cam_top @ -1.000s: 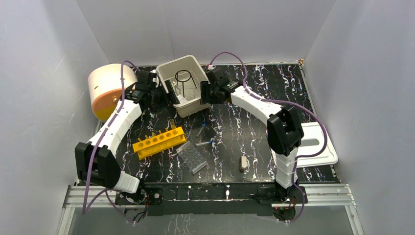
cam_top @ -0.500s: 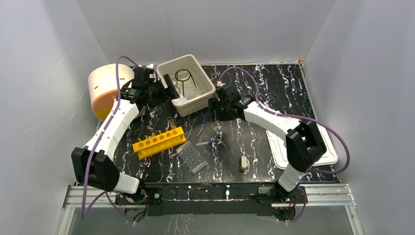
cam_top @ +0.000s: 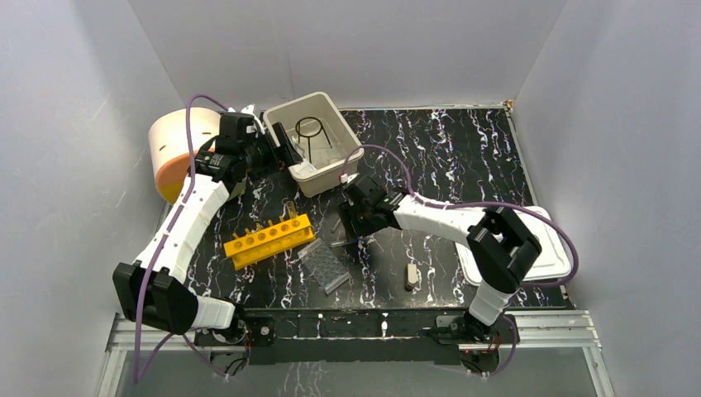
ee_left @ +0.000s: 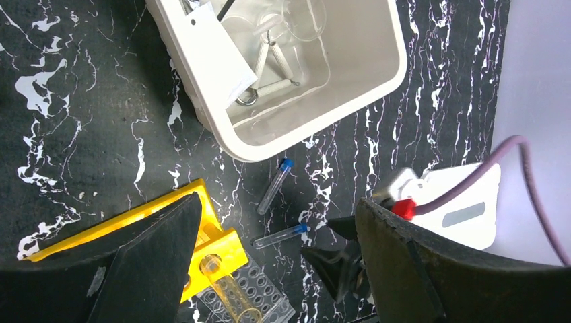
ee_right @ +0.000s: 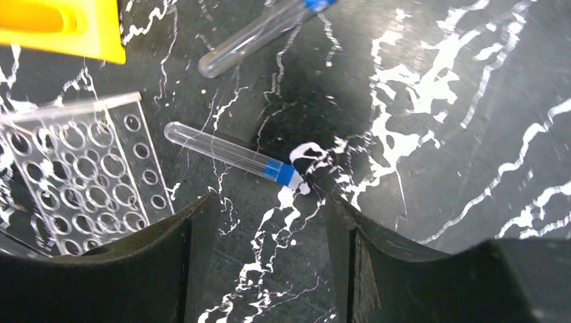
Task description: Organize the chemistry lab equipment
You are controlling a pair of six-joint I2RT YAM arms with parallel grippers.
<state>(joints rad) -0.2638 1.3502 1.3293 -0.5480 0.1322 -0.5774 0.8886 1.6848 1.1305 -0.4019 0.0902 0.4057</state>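
Two clear blue-capped tubes lie on the black marbled table, one point(cam_top: 345, 242) below the other point(cam_top: 339, 219). My right gripper point(cam_top: 358, 233) is open and empty, low over the nearer tube's point(ee_right: 229, 153) capped end, with the cap just ahead of its fingertips point(ee_right: 269, 249). The second tube point(ee_right: 262, 30) lies further ahead. My left gripper point(cam_top: 279, 147) is open and empty, above the left rim of the beige tub point(cam_top: 318, 178). The tub holds the black wire ring-stand point(cam_top: 310, 128), the pale triangle point(ee_left: 273, 64) and a clear dish point(ee_left: 303, 17). Both tubes show in the left wrist view point(ee_left: 276, 186), point(ee_left: 281, 235).
A yellow tube rack point(cam_top: 269, 240) and a clear well plate point(cam_top: 324, 265) lie left of the tubes. A small beige piece point(cam_top: 411, 275) lies near the front. The flat white lid point(cam_top: 546, 256) is at the right edge. An orange-and-cream cylinder point(cam_top: 178, 153) stands at the back left.
My right gripper has left the tub's right side and come forward and down over the nearer tube. The tub still rests flat. My left gripper has risen slightly.
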